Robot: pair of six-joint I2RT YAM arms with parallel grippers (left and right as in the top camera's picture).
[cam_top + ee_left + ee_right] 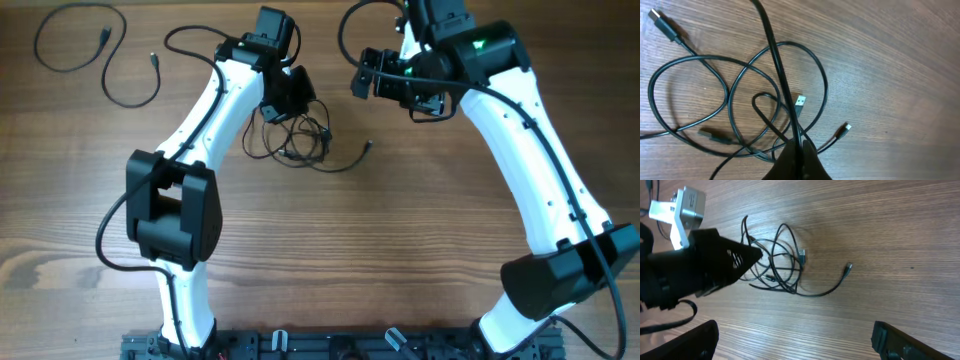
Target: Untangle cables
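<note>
The cables (298,142) lie as a small black tangle on the wooden table, just right of my left arm. One strand trails right to a small plug (368,146). My left gripper (288,105) sits at the tangle's upper edge. In the left wrist view its jaws (799,150) are shut on one black strand (774,50), above loops, a silvery USB plug (799,103) and a smaller plug (845,129). My right gripper (364,76) is open and empty, up and right of the tangle. Its view shows the tangle (775,265) beyond its spread fingers (795,345).
A separate single black cable (105,55) lies in loose curves at the table's far left corner, with two plug ends. My left arm's white link (215,110) runs diagonally beside the tangle. The arm bases stand at the front edge.
</note>
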